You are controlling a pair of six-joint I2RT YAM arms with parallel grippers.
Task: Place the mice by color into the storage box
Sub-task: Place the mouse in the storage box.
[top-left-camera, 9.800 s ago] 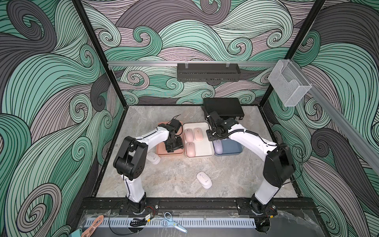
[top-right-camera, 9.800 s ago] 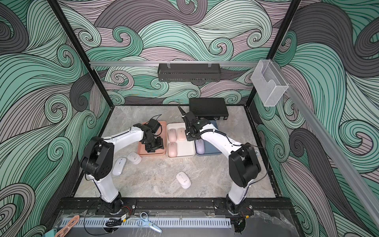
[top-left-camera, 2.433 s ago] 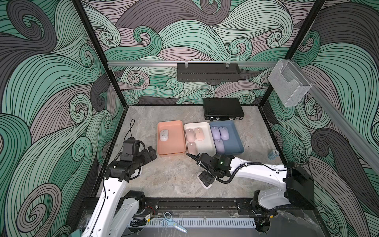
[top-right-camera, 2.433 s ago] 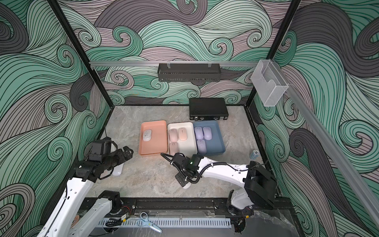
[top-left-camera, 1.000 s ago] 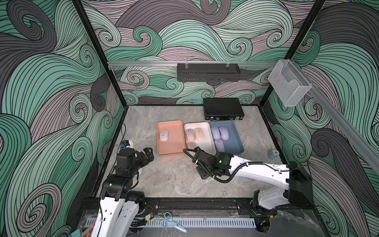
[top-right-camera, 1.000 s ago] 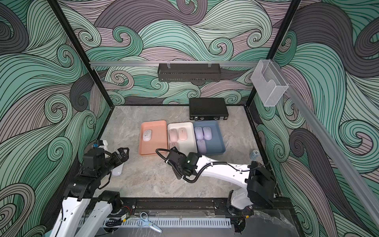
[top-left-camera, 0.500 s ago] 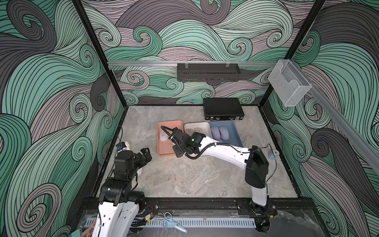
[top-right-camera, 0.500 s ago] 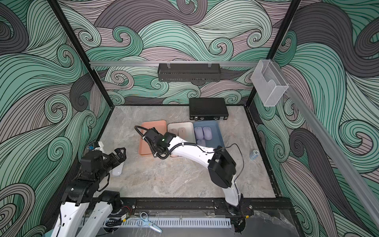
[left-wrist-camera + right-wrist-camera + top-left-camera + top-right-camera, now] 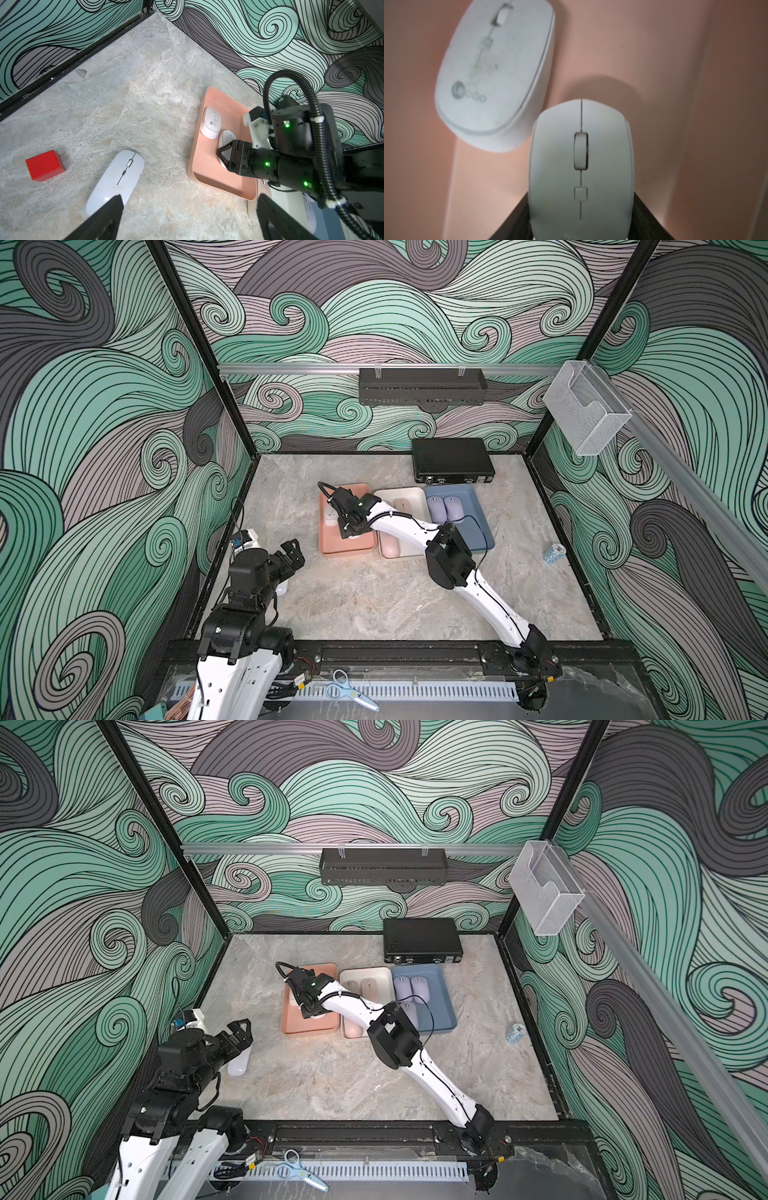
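Moved: right tool (image 9: 351,531), now over pink tray (image 9: 345,546), centre frame, gripping white mouse (image 9: 580,166) beside matching mouse (image 9: 494,76), colours together; left tool (image 9: 293,553) gapes empty above loose mouse (image 9: 238,1065) on table (image 9: 374,605), lower left.

We can read only one mark. It is on the white mouse (image 9: 494,76) lying in the pink tray (image 9: 675,62). Near the mouse's rear end a round grey badge holds the letters "Le", and three small grey rings follow it in a row. The whole reads like "Leooo" or "Lecoo"; the blur keeps us from telling which. In the left wrist view we find the same badge on the same mouse (image 9: 211,120), too small there to spell out. In both top views a small blue-and-white object (image 9: 554,552) bears a dark mark we cannot read. The black box (image 9: 453,460) shows pale specks along its front edge, too small for us to read.
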